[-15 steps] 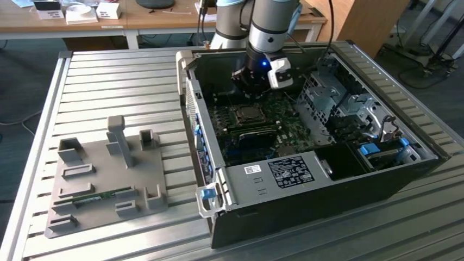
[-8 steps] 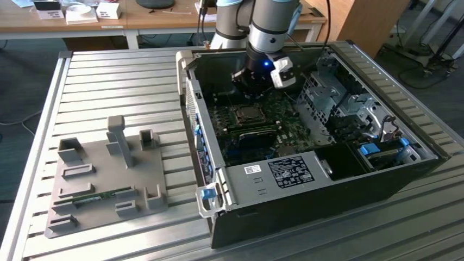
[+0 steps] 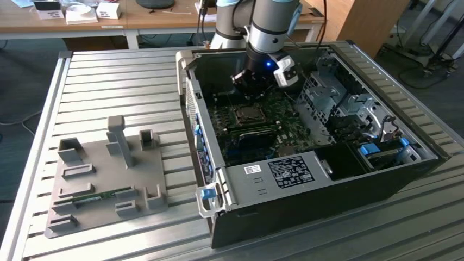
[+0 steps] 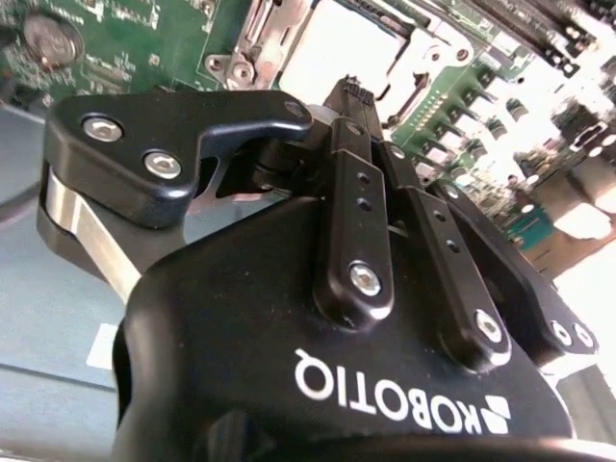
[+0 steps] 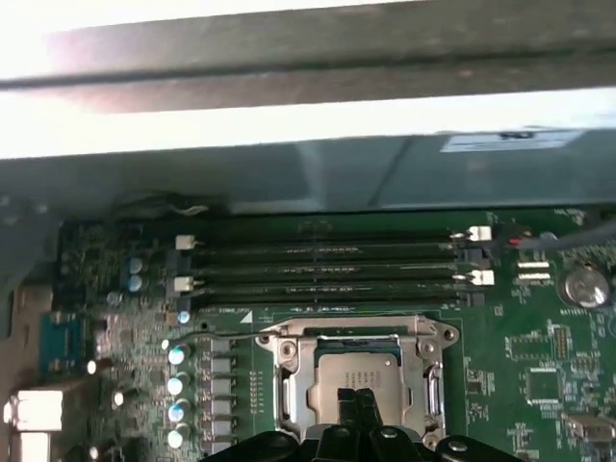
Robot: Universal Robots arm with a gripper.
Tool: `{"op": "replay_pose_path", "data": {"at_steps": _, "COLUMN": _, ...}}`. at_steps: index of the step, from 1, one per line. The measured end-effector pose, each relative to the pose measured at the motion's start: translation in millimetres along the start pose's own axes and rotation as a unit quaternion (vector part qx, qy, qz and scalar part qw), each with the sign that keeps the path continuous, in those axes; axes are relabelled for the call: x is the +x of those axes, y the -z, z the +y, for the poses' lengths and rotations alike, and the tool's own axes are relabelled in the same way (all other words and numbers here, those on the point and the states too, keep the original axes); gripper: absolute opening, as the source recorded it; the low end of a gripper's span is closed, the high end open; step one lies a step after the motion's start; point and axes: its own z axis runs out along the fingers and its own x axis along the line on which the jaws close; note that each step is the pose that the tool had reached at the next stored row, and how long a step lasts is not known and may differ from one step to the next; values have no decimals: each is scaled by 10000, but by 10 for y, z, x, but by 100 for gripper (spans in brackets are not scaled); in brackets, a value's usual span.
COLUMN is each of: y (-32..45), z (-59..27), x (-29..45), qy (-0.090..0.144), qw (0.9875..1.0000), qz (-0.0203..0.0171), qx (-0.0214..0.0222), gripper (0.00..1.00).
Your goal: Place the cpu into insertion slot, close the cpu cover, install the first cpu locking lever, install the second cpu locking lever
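Fixture block (image 3: 108,179) lies idle at the exterior view's left; rightward, inside the open case (image 3: 305,201), my pincer (image 3: 252,97), fingers (image 4: 361,192) pinched shut on nothing into one narrow pushing tip, hovers just above the cpu (image 5: 358,371), which sits framed beneath the lowered cpu cover (image 5: 292,380).

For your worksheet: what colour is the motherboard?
The motherboard is green; the first wrist view shows it best.

Noted my gripper (image 4: 354,96) in black, fingers (image 4: 354,144) drawn together into one narrow tip. That tip pointed at the cpu (image 4: 332,48), a glaring silver square; contact not discernible. The cpu cover (image 4: 262,43) framed its edge. Green motherboard (image 4: 135,43) lay around, with a coin cell (image 4: 48,37) well apart.
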Motion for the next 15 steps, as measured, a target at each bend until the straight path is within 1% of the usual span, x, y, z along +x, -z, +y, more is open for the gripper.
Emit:
{"op": "replay_pose_path", "data": {"at_steps": 3, "y": -2, "z": -1, "x": 6, "qy": 80, "qw": 10000, "qz": -9, "qx": 19, "gripper": 11}}
{"op": "replay_pose_path", "data": {"at_steps": 4, "y": -4, "z": 0, "x": 9, "qy": 88, "qw": 10000, "qz": -12, "qx": 32, "gripper": 11}}
{"op": "replay_pose_path", "data": {"at_steps": 7, "y": -14, "z": -2, "x": 22, "qy": 93, "qw": 9999, "qz": -12, "qx": 95, "gripper": 11}}
{"op": "replay_pose_path", "data": {"at_steps": 9, "y": -23, "z": -2, "x": 34, "qy": 93, "qw": 9999, "qz": -12, "qx": 122, "gripper": 11}}
{"op": "replay_pose_path", "data": {"at_steps": 11, "y": -35, "z": -3, "x": 56, "qy": 93, "qw": 9999, "qz": -12, "qx": 129, "gripper": 11}}
{"op": "replay_pose_path", "data": {"at_steps": 15, "y": -59, "z": -6, "x": 113, "qy": 92, "qw": 9999, "qz": -12, "qx": 129, "gripper": 11}}
